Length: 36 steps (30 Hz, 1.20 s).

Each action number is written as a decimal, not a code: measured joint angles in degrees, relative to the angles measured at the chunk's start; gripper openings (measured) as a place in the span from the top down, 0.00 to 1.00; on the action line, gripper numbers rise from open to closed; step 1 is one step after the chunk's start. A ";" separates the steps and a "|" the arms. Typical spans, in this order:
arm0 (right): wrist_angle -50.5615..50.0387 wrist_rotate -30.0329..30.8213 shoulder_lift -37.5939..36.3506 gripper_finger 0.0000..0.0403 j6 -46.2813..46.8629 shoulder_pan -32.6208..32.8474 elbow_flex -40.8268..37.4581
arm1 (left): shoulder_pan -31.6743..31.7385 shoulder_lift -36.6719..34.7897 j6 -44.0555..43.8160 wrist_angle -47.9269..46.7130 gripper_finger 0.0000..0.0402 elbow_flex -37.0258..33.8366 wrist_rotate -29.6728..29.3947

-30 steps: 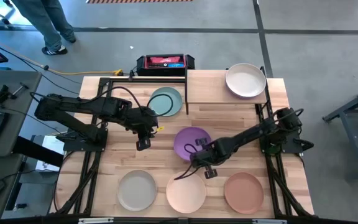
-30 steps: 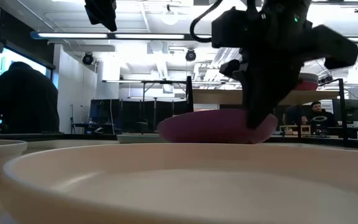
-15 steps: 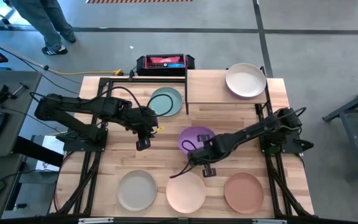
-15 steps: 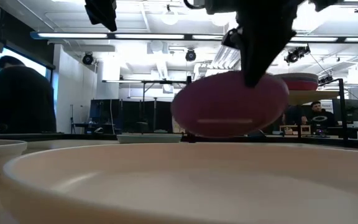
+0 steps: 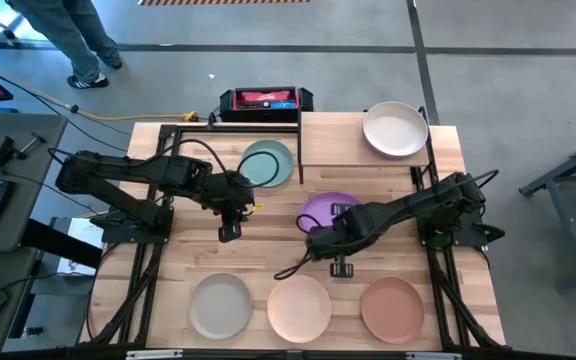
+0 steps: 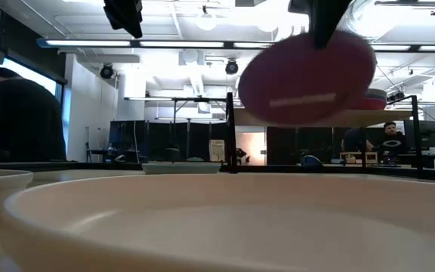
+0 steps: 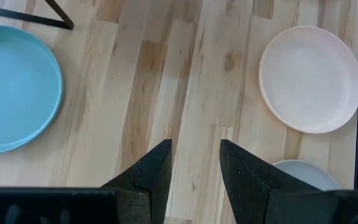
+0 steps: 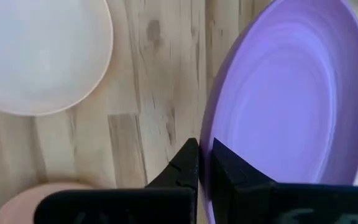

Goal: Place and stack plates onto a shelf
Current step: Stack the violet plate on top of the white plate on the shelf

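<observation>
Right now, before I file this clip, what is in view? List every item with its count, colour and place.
Purple round matte plate: one, held tilted above the table's middle, clear of the wood in the low view.
Pale teal round plate: one, table's far side, left of the shelf.
Cream round plate: one, on the shelf's right end.
Grey-beige plate: one, near edge, left.
Peach plate: one, near edge, middle.
Terracotta brown plate: one, near edge, right.
Light-wood shelf on black posts: one, far right of the table.
Black and red box: one, floor beyond the table.
Person's legs: one pair, far left.
Left hand: open, empty, left of centre.
Right hand: shut on the purple plate's rim.
</observation>
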 joint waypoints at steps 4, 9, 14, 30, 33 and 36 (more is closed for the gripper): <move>-6.74 0.03 0.00 1.00 1.24 0.00 6.46 | 0.00 0.00 0.08 0.00 0.69 0.00 -0.02; -10.32 4.07 -0.27 1.00 2.08 -0.04 13.59 | -0.01 0.01 0.10 0.02 0.69 0.00 0.00; -10.38 11.10 -0.46 1.00 3.60 -0.40 19.29 | 0.00 0.00 0.12 0.00 0.69 0.00 -0.02; -10.43 20.00 -0.48 1.00 8.79 -6.51 27.19 | 0.00 0.00 0.16 0.00 0.69 0.00 0.00; -10.41 19.84 -0.48 1.00 6.46 -8.43 27.19 | -0.01 0.01 0.92 0.00 0.69 0.00 0.00; -10.38 19.93 -0.46 1.00 5.92 -10.97 27.19 | 0.00 0.00 1.13 0.00 0.69 0.00 -0.01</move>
